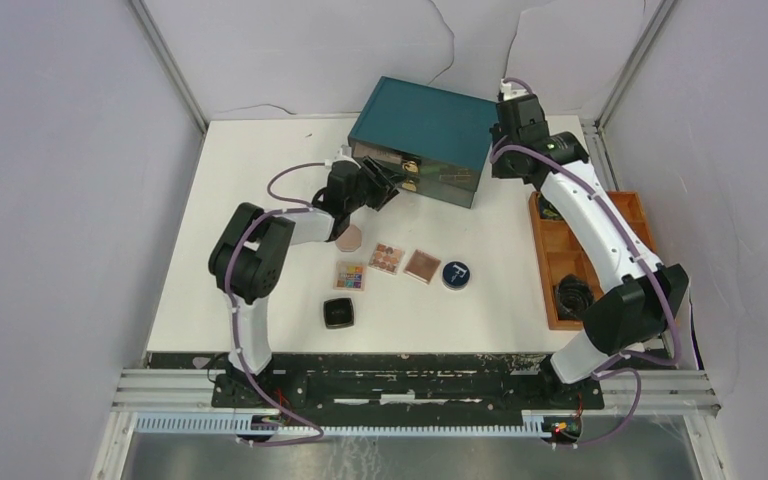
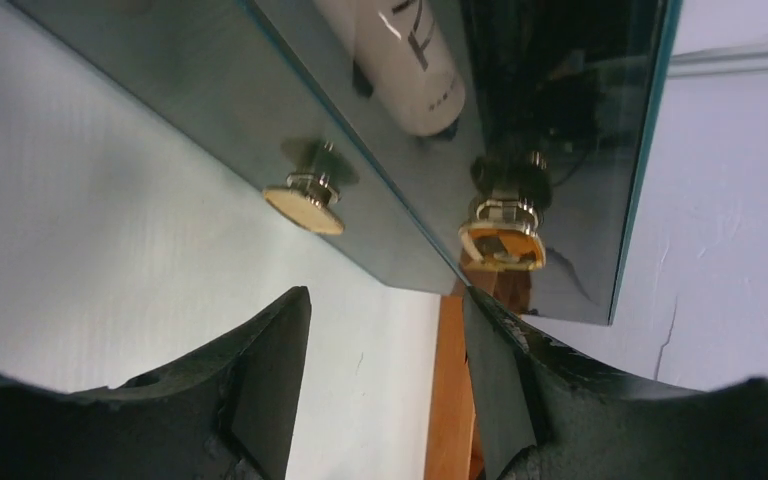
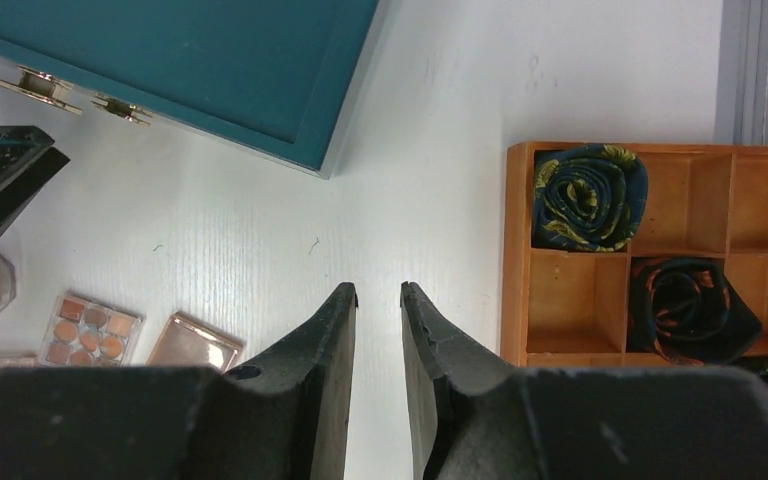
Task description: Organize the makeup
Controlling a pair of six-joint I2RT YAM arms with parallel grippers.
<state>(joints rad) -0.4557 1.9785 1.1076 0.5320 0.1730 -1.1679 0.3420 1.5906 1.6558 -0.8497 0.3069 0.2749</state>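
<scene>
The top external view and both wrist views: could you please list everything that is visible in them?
drawer box: one, teal with gold knobs, back centre
tube: one, white, inside the drawer box
octagonal compact: one, pink, near the left arm
colourful palette: one, multicoloured, table centre
orange palette: one, orange tones, table centre
copper compact: one, square, right of the orange palette
round compact: one, dark blue, rightmost
black compact: one, square, nearest the bases
tray: one, wooden, right edge
fabric rolls: at least two, dark patterned, in tray compartments
table: one, white
left fingers: black, apart, empty, at the knobs
right fingers: black, narrowly apart, empty
</scene>
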